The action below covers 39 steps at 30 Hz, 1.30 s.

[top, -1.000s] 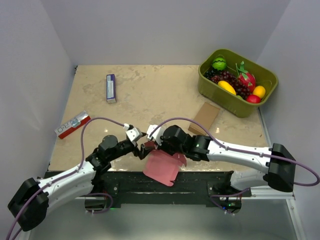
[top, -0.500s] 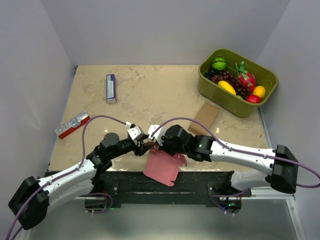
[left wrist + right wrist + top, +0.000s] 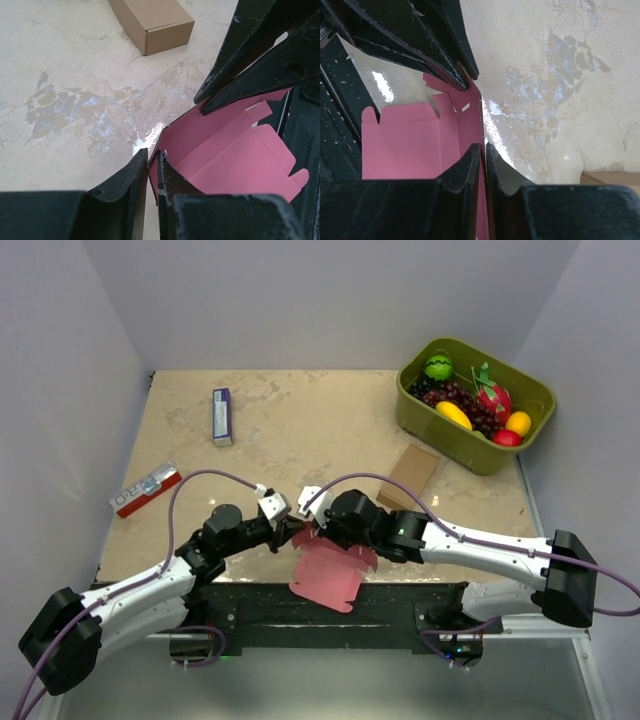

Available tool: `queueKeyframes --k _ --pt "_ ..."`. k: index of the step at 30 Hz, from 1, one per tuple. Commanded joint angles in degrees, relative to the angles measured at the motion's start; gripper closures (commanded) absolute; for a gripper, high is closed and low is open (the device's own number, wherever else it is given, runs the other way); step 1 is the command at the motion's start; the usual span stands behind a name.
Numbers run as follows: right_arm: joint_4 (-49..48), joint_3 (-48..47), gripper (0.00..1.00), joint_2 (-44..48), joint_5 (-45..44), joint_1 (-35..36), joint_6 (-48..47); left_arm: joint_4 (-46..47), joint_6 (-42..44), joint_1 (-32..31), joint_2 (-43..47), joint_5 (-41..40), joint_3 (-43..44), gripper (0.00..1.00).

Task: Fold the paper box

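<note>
Paper box (image 3: 328, 575) of thin pink-red card, an open die-cut sheet with rounded tabs along its lower edge, low in the centre of the top view, one side panel bent up along a crease, the broad remainder sloping toward the frame's bottom.

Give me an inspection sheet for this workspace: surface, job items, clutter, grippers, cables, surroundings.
Surface: beige marbled tabletop, glare patches.
Job's things: paper box, pink die-cut sheet, not yet folded up, overhanging the near edge.
Clutter: brown cardboard box, red-and-white packet, blue-and-white carton, green bin of toy fruit.
Grippers: left gripper and right gripper each pinch the sheet's edge.
Cables: purple cables loop above the tabletop.
Surroundings: pale walls on three sides.
</note>
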State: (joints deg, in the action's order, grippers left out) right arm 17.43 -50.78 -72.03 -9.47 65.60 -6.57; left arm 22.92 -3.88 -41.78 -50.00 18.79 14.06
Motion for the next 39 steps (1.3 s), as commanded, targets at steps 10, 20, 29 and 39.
queueKeyframes --k 10,20,29,39 --pt "-2.0 -1.0 0.68 2.6 -4.1 0.1 1.1 1.4 1.1 -1.2 -0.9 2.7 2.6 1.00" --pt "0.3 -2.7 0.26 11.5 -22.5 0.1 28.0 -0.1 1.9 -1.9 1.1 -6.9 2.1 1.00" --pt "-15.9 11.8 0.27 15.3 -16.5 0.2 69.9 0.3 3.3 -2.8 -1.2 -10.1 2.7 1.00" --pt "-20.5 18.4 0.22 13.8 -26.6 0.1 85.4 0.8 3.4 -3.7 -1.9 -10.1 2.5 1.00"
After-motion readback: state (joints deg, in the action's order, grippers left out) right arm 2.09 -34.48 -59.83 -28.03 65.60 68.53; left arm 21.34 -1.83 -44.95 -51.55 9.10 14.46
